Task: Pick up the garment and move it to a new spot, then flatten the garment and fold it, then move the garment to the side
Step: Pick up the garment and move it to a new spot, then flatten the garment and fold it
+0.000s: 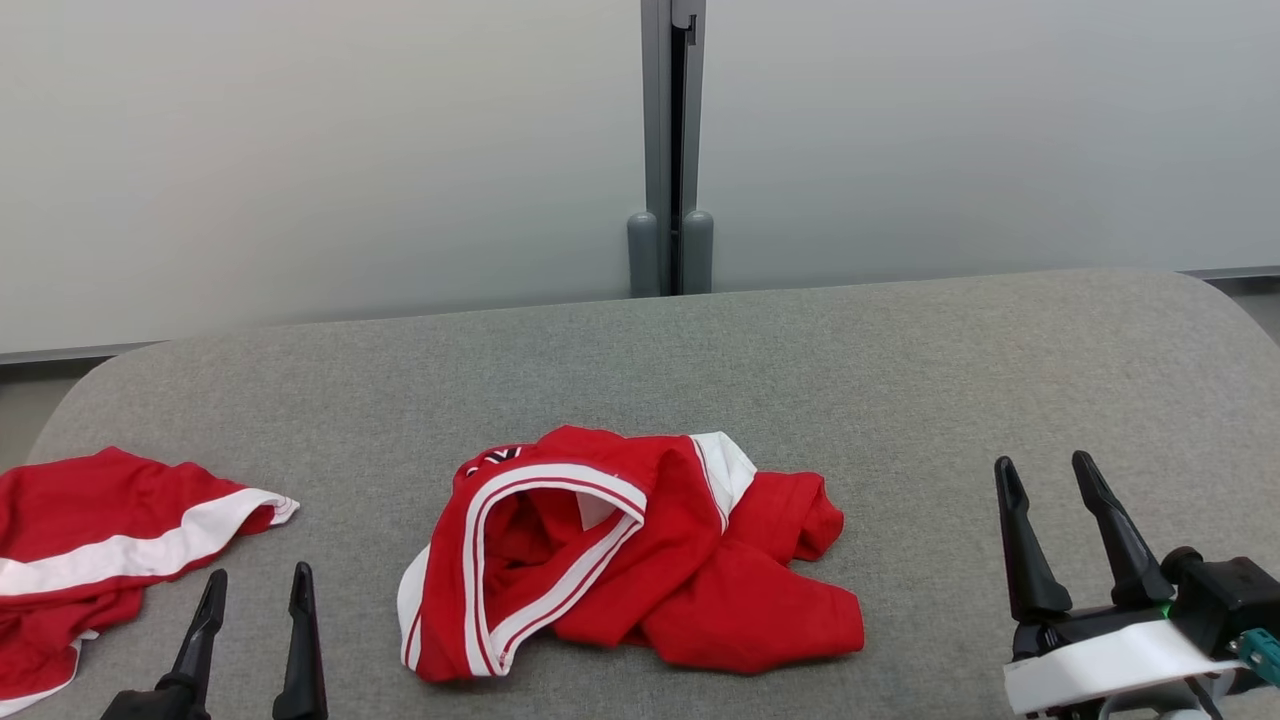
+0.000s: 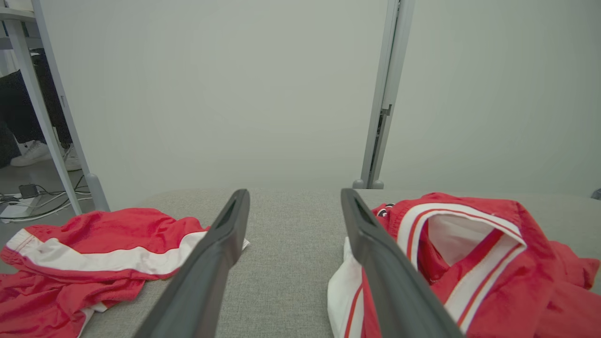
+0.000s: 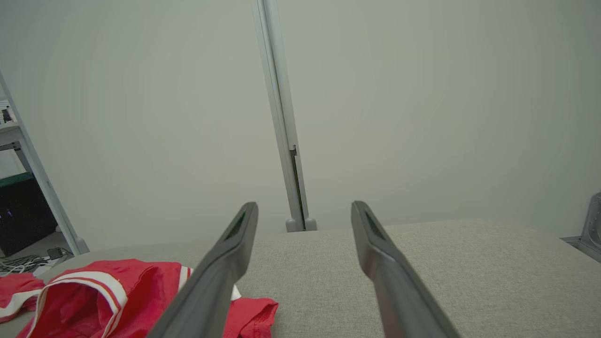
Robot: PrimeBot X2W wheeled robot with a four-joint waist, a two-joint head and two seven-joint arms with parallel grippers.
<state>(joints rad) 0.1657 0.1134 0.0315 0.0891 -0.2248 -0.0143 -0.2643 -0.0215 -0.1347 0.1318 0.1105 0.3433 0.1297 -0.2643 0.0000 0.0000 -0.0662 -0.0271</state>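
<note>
Both grippers are empty with their fingers spread wide. The left gripper [image 1: 259,572] sits at about eight o'clock from the garment [image 1: 640,550], and the right gripper [image 1: 1044,462] is out at about three o'clock, well apart from it. The garment is a red jersey with white striped trim, lying in a crumpled heap near the middle of the grey padded table [image 1: 900,380], rather toward the near edge. It looks light, soft and limp, probably a little slick, so it should sag from any single pinch and slide easily over the table covering. The banded opening on the heap's nine o'clock side seems the thickest, firmest place to grasp, ideally with a second hold on the loose red folds at four o'clock. Open room lies from twelve to three o'clock, where the table is bare up to the far edge and the wall behind. A second red piece [image 1: 100,540] occupies nine o'clock near the table's left edge, so moves that way are cramped.
</note>
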